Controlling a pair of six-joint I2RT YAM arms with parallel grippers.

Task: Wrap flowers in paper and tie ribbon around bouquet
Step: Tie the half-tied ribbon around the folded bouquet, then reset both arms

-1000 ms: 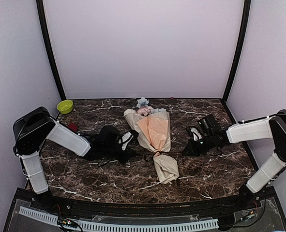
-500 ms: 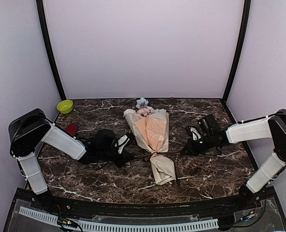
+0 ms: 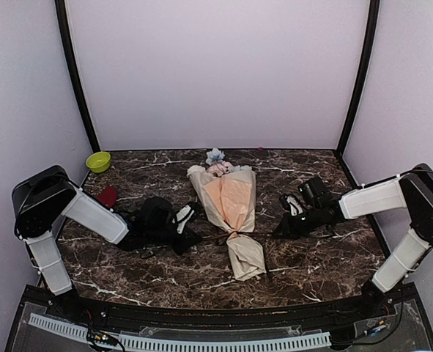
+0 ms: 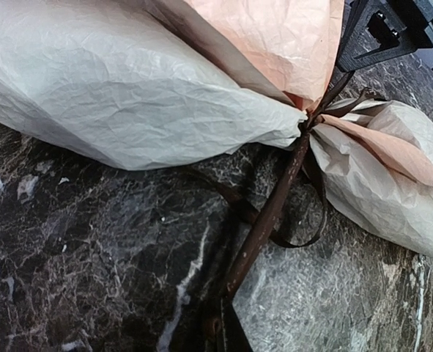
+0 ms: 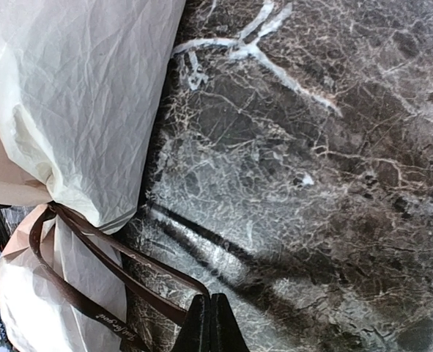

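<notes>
The long, cone-shaped bouquet (image 3: 231, 209) of crinkled beige and peach paper lies down the middle of the dark marbled worktop (image 3: 319, 271). Its pink, white and pale blue flower heads (image 3: 216, 163) point toward the far edge and its flared tail toward the near edge. The thin, dark brown ribbon (image 4: 275, 209) already cinches the cone at its narrow waist.

Your left fingers (image 4: 217, 331) are closed on the strand that runs out toward the left edge. That strand looks taut, and a slack loop lies on the marble beside it. Your right fingers (image 5: 210, 321) are closed on what looks like a doubled strand leading from the same waist toward the right edge.

The step in hand appears to be drawing the tie tight. Pull both ends apart evenly, low along the worktop and straight out from the waist, so the cone neither rolls nor slides to one side. Watch the slack loop: it should shrink into the knot, not snag on the paper. Ease off once the paper puckers firmly, since a thin sheet will likely tear if the ribbon bites too hard. Hold both ends until the knot seats.
</notes>
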